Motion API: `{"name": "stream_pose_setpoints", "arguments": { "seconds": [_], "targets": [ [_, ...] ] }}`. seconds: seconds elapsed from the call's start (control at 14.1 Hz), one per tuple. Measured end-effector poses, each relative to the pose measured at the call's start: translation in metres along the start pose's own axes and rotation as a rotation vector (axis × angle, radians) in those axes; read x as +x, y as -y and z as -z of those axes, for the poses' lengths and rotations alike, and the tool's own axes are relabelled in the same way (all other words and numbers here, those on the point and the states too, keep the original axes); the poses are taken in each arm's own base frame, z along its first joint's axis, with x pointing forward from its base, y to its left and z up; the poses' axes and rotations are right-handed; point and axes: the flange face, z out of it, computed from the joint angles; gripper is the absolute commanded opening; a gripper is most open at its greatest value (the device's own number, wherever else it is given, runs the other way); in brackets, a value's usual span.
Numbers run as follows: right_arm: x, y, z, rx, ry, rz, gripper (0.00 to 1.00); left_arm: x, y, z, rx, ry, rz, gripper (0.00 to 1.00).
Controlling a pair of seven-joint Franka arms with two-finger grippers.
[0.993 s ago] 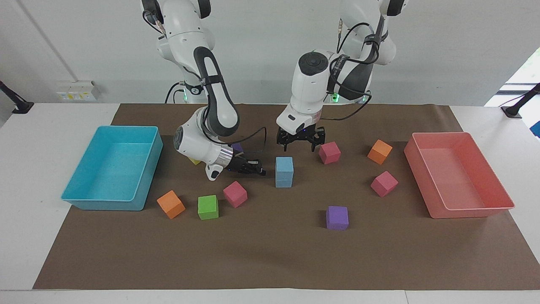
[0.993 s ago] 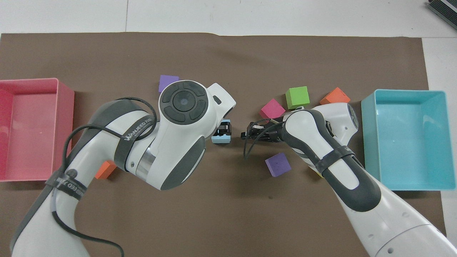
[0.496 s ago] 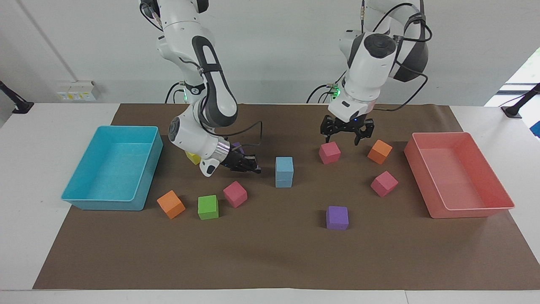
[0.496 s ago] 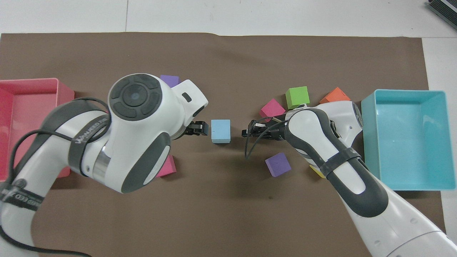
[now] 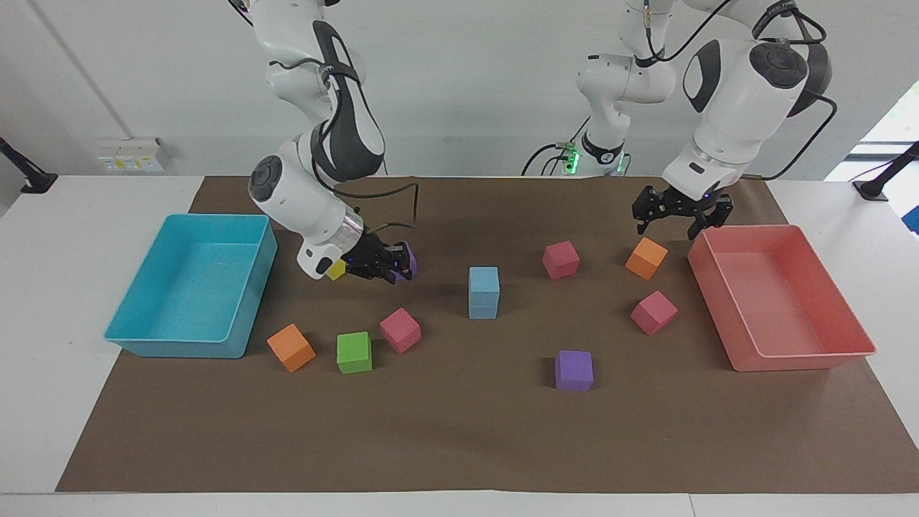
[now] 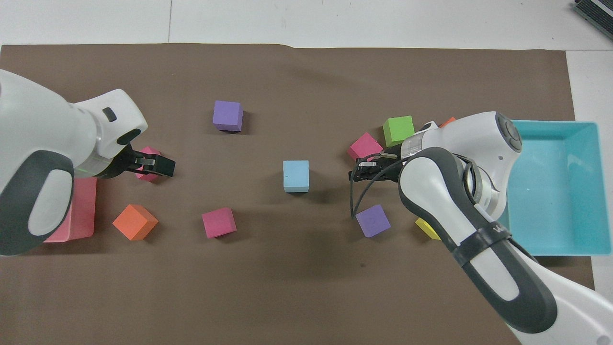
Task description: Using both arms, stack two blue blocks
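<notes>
- The brown mat (image 5: 459, 431) covers most of the table, with a broad bare stretch along its edge farthest from the robots
- The turquoise tray (image 5: 188, 337) sits at the right arm's end of the mat and the pink tray (image 5: 804, 359) at the left arm's end, each near the mat's edge
- The left arm is raised; the left gripper (image 5: 680, 215) hangs over the mat beside the pink tray's corner and above a pink cube (image 5: 646, 258), its fingers spread apart and empty
- The right gripper (image 5: 384, 267) is low over the mat next to a purple cube (image 5: 409, 260) and a yellow cube (image 5: 334, 270); I cannot tell whether its fingers are apart or together
- The blue blocks (image 5: 484, 292) stand mid-mat as a tidy two-high column, pale sky-blue, matte, edges lined up; from overhead only the top face (image 6: 296, 175) shows
- Open mat rings the column, the nearest cubes being a pink cube (image 5: 560, 259) and another pink cube (image 5: 400, 329)
</notes>
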Motion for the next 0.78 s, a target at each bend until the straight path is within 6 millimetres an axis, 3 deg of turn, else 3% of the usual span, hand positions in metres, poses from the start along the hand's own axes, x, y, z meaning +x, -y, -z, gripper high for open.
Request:
{"name": "stream_pose_setpoints", "arguments": {
  "seconds": [0.07,0.14,0.5,0.78],
  "targets": [
    [0.001,-0.006,0.012,-0.039,-0.001,0.017,0.95,-0.001,0.011,0.007,0.000,-0.007,-0.004,1.00],
    [0.003,-0.012,0.025,-0.079,0.004,0.034,1.00,-0.003,0.021,0.018,0.000,-0.010,-0.014,1.00],
    [0.007,-0.028,0.074,-0.258,-0.005,0.090,1.00,-0.023,0.053,0.095,-0.001,-0.002,-0.068,1.00],
    [-0.007,-0.014,0.115,-0.383,-0.083,0.046,1.00,-0.039,0.066,0.114,-0.012,0.050,-0.091,1.00]
  ]
}}
